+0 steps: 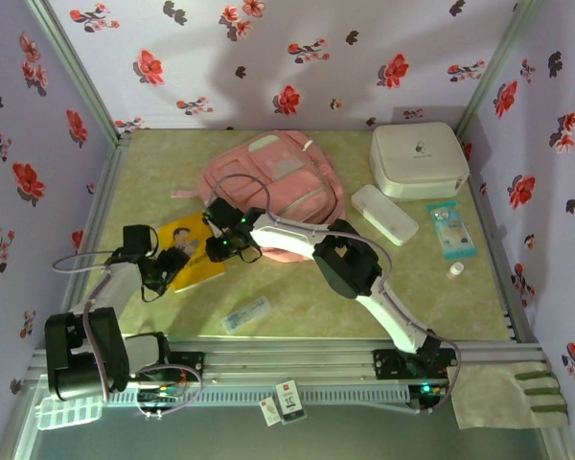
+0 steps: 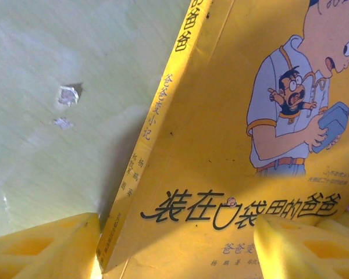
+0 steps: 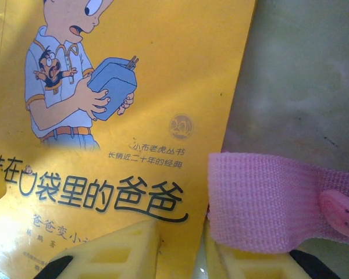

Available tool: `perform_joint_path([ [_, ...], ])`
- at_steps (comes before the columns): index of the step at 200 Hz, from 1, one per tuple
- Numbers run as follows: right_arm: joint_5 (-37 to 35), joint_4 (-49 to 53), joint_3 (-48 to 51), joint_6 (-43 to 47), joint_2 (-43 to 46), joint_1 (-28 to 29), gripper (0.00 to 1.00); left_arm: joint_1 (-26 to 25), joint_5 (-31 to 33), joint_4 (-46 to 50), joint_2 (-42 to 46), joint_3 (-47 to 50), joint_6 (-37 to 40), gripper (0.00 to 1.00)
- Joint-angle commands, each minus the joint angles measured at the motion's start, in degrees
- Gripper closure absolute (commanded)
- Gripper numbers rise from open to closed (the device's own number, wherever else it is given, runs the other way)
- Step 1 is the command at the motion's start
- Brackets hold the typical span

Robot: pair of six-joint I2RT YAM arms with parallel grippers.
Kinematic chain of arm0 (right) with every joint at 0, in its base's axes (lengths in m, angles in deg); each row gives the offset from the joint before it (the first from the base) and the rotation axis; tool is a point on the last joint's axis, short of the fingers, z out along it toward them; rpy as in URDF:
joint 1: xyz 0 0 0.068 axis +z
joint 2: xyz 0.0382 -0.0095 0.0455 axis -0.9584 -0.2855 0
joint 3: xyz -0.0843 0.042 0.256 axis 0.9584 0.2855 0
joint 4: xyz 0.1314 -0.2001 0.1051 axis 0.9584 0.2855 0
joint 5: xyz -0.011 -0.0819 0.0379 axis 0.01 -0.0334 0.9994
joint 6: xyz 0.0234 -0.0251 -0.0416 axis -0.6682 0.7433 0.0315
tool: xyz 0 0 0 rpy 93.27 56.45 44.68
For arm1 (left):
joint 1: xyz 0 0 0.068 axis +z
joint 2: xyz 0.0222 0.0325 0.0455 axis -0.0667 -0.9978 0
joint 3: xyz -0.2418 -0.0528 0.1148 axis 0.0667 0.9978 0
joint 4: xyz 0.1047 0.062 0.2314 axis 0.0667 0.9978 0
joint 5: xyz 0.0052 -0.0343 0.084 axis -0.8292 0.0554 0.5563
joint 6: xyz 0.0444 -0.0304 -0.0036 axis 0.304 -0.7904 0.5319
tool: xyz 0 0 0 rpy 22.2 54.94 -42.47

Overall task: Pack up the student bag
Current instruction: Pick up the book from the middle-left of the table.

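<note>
The pink student bag (image 1: 278, 172) lies flat at the middle back of the table. Just in front of it, to the left, is a yellow comic book (image 1: 194, 251). My right gripper (image 1: 220, 247) is at the book's right edge. In the right wrist view its jaws (image 3: 183, 241) are part open around the edge of the book (image 3: 151, 70), and a pink bag strap (image 3: 262, 203) lies across one finger. My left gripper (image 1: 163, 271) is at the book's left corner. Its fingers (image 2: 174, 232) stand open, one either side of the raised spine corner of the book (image 2: 221, 145).
A white rounded hard case (image 1: 417, 158) stands at the back right, with a white oblong box (image 1: 383, 213) in front of it. A teal packet (image 1: 450, 230) and a small bottle (image 1: 455, 271) lie further right. A clear packet (image 1: 246, 314) lies near the front.
</note>
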Motion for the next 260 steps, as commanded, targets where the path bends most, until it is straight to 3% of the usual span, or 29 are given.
perform_joint_path([
  [1, -0.10, 3.01, 0.10, -0.66, -3.50, -0.46, 0.73, -0.19, -7.31, 0.48, 3.32, -2.75, -0.03, 0.36],
  [51, 0.11, 2.86, 0.55, -1.38, -3.52, -0.78, 0.74, -0.46, -11.18, 3.28, 10.41, -6.13, -2.12, 0.49],
  [150, 1.60, 2.15, 1.05, -1.33, -3.34, -0.84, 0.74, -1.47, -11.68, 0.18, 2.88, -5.17, -0.54, 0.64],
  [181, 1.25, 1.68, 1.75, -1.43, -2.36, -0.94, 0.74, -1.63, -11.32, -0.99, 2.30, -5.73, -0.88, 0.84],
  [218, -0.62, -3.04, 9.48, -2.36, 8.06, -1.04, 0.71, -1.61, -5.35, 4.48, 6.60, -8.95, -0.09, 1.00],
  [260, -2.36, -16.35, 29.34, -2.99, 30.05, -2.42, 0.56, -1.61, -0.40, 14.00, 13.06, -15.22, 2.27, 1.00],
])
